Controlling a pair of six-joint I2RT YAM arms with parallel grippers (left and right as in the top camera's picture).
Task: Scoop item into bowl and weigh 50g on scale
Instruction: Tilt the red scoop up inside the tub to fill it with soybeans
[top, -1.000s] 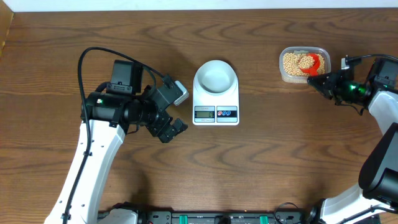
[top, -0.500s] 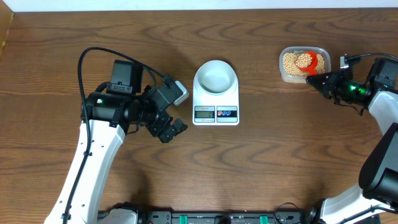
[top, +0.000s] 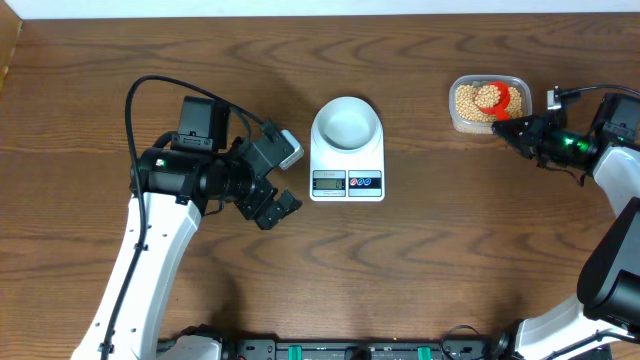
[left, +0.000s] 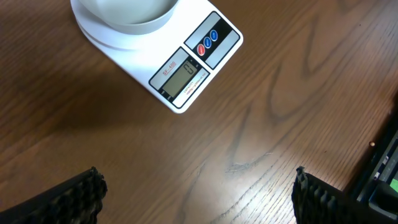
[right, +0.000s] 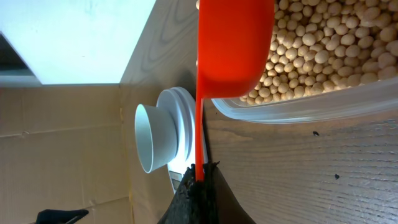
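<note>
Tan-yellow beans (top: 470, 101) fill a clear plastic tub (top: 455, 118) at the far right. My right gripper (top: 508, 129) is shut on the thin handle of a red scoop (top: 497, 97), just in front of the tub. The scoop's cup (right: 233, 43) is held above the beans (right: 323, 56) inside the tub. The white bowl (top: 346, 122) stands on the white scale (top: 347, 182) at the table's middle and shows nothing inside. My left gripper (top: 273, 208) hovers left of the scale, open and holding nothing, with the scale (left: 186, 71) ahead of its fingers (left: 78, 196).
The tub's clear wall (right: 298, 109) stands between my right gripper (right: 199, 180) and the beans. Bare wooden table surrounds the scale. A black rail with green parts (top: 330, 350) runs along the front edge.
The red scoop has shifted slightly left and farther over the beans, with my right gripper nudging along. The left arm has not moved.
</note>
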